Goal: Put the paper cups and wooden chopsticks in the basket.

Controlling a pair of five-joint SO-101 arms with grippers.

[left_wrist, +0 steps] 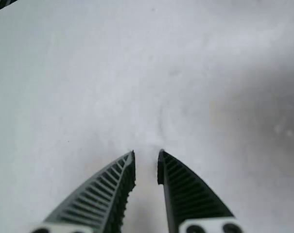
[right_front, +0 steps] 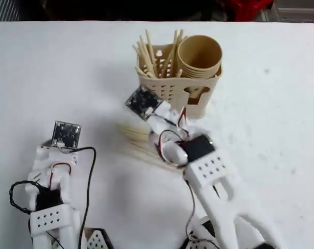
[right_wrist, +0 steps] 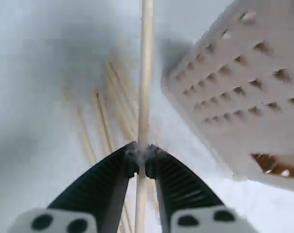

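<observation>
Wooden chopstick [right_wrist: 146, 73] sits clamped in right gripper [right_wrist: 142, 156], beside basket [right_wrist: 234, 97].

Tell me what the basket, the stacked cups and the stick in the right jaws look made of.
Basket: likely moulded plastic, matte beige, with regular rows of holes. Paper cups: tan paper, matte, with thin nested rims. Chopstick in the right gripper: probably bare pale wood, though the grain is too blurred to confirm.

No words or numbers can be read. The basket [right_front: 169, 91] and cups [right_front: 201, 67] look plain. The small boards [right_front: 66, 134] on the arms have marks too tiny to read.
</observation>
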